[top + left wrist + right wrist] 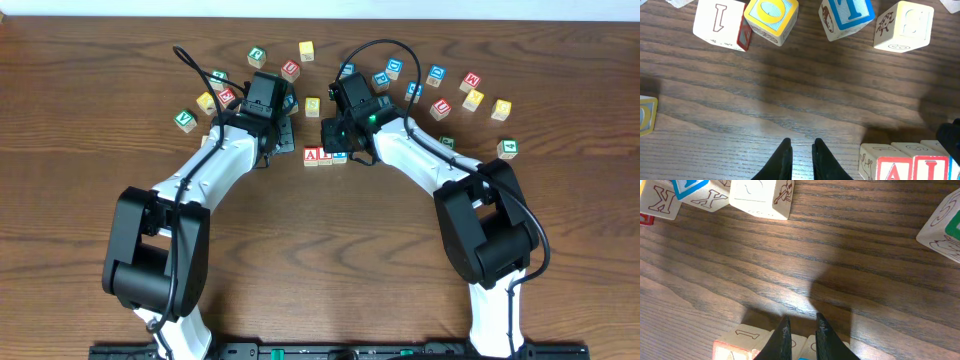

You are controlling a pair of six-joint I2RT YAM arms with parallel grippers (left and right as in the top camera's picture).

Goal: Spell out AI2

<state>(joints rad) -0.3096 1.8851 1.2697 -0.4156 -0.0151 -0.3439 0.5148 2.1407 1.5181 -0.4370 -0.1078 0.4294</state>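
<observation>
3 cubes (325,156) in row; A (312,155); I (326,155); right hand (801,329) over third

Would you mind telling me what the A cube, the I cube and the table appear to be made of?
A cube and I cube: likely pale wood, with plain faces left bare or carrying line drawings and fronts printed in red. Table: dark wood or wood-look laminate; grain lines show, with a slight sheen.
</observation>
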